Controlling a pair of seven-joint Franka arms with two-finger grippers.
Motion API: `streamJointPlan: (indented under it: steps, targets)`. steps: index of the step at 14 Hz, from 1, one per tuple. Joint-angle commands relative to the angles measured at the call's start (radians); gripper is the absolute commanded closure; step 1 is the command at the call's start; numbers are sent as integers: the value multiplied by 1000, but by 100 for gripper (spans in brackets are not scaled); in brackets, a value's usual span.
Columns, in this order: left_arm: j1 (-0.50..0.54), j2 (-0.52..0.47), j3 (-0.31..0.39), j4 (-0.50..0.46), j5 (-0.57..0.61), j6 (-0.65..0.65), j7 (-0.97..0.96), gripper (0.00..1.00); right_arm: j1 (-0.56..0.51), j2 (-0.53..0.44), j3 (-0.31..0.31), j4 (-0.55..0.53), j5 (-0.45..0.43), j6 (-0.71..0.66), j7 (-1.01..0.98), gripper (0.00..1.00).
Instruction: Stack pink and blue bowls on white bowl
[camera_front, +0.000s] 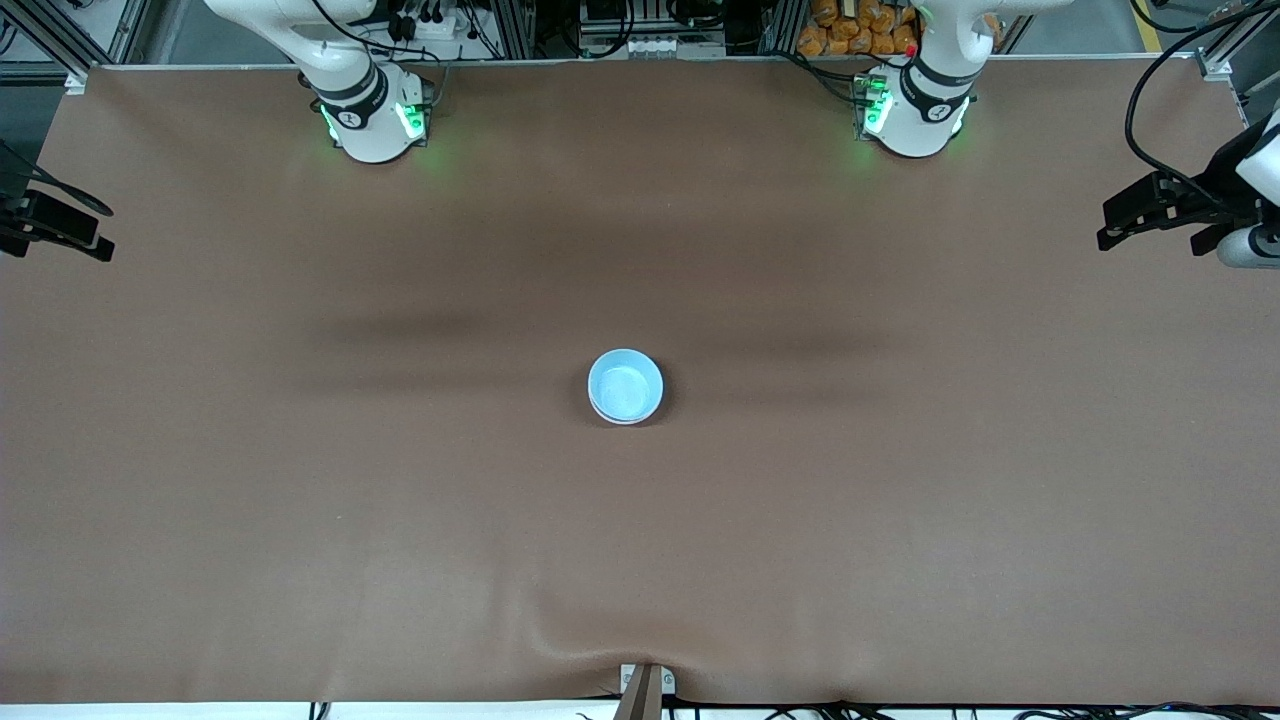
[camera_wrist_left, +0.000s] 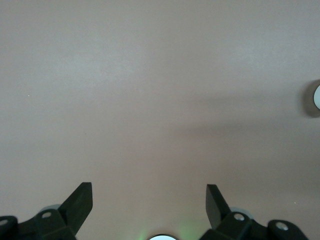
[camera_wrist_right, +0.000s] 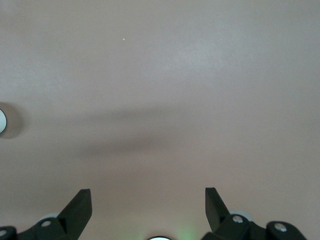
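The light blue bowl (camera_front: 625, 385) sits upright at the middle of the table. A thin pale rim shows under its edge nearer the front camera, so it seems nested on another bowl. The pink bowl and the white bowl do not show on their own. My left gripper (camera_wrist_left: 149, 200) is open and empty, hovering high at the left arm's end of the table (camera_front: 1110, 225). My right gripper (camera_wrist_right: 148, 200) is open and empty, hovering high at the right arm's end (camera_front: 100, 232). A sliver of the bowl stack shows at the edge of each wrist view (camera_wrist_left: 317, 97) (camera_wrist_right: 2, 120).
The brown table cover (camera_front: 400, 500) is bare around the bowl, with a ripple at its front edge near a small bracket (camera_front: 645, 685). The arm bases (camera_front: 375, 120) (camera_front: 915, 115) stand along the table's back edge.
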Motion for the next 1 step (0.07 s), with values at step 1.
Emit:
streamJointPlan:
  steps: [1]
  targets:
    - [2, 2, 0, -1, 0, 5, 7, 0, -5, 4, 8, 13, -16, -14, 6, 0]
